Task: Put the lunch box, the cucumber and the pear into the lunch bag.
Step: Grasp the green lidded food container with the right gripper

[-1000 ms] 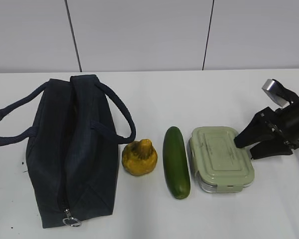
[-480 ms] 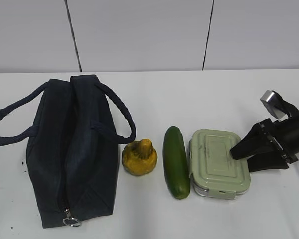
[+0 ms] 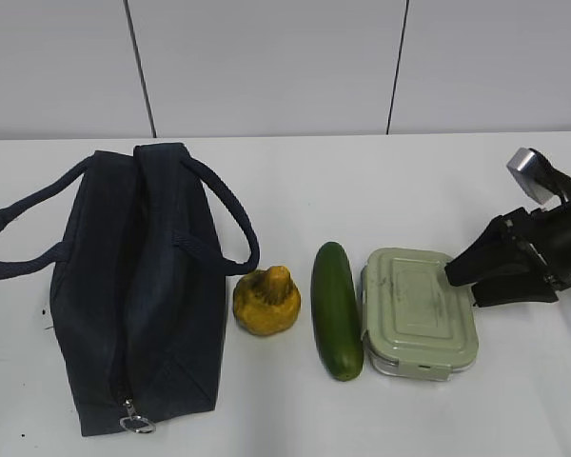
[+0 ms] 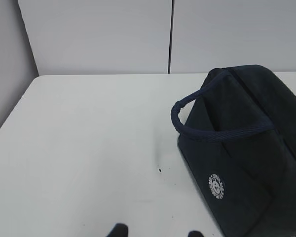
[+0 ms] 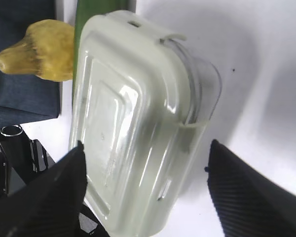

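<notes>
White table (image 3: 381, 181) bears a sage-lidded clear lunch box (image 3: 419, 311), right hand (image 3: 462, 282) spread wide beside it.

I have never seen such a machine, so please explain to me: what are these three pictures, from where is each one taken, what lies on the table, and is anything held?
This is a robot with two arms, each ending in a two-fingered gripper. One picture looks at the white table from the front. The other two come from small cameras on the wrists of the arms.

On the table, from left to right in the front picture, are a dark navy lunch bag with its zipper open, a yellow-orange pear, a dark green cucumber and a lunch box with a pale green lid.

The right gripper is open at the right end of the lunch box. Its wrist camera shows one dark finger on each side of the box, not closed on it. The left gripper shows only its fingertips, apart, over bare table beside the bag. Nothing is held.
</notes>
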### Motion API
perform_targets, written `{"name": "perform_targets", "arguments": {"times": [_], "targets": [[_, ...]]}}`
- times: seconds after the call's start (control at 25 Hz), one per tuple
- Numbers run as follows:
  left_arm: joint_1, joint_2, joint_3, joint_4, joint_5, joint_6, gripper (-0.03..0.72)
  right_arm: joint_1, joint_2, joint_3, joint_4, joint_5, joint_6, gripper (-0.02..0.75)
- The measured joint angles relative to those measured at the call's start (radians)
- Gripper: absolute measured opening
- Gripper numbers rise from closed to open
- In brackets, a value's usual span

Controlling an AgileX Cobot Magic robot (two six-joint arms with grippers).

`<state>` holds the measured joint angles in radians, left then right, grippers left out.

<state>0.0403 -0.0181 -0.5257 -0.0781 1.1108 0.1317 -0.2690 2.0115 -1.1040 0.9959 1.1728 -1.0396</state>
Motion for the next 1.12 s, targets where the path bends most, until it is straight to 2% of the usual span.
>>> {"name": "perform_targets", "arguments": {"times": [0.4, 1.12], "targets": [[0.000, 0.000, 0.000, 0.000, 0.000, 0.000, 0.236, 0.000, -0.021, 0.101, 0.042, 0.000, -0.031, 0.585], [0.000, 0.000, 0.000, 0.000, 0.000, 0.000, 0.236, 0.000, -0.021, 0.105, 0.085, -0.004, -0.035, 0.585]]}}
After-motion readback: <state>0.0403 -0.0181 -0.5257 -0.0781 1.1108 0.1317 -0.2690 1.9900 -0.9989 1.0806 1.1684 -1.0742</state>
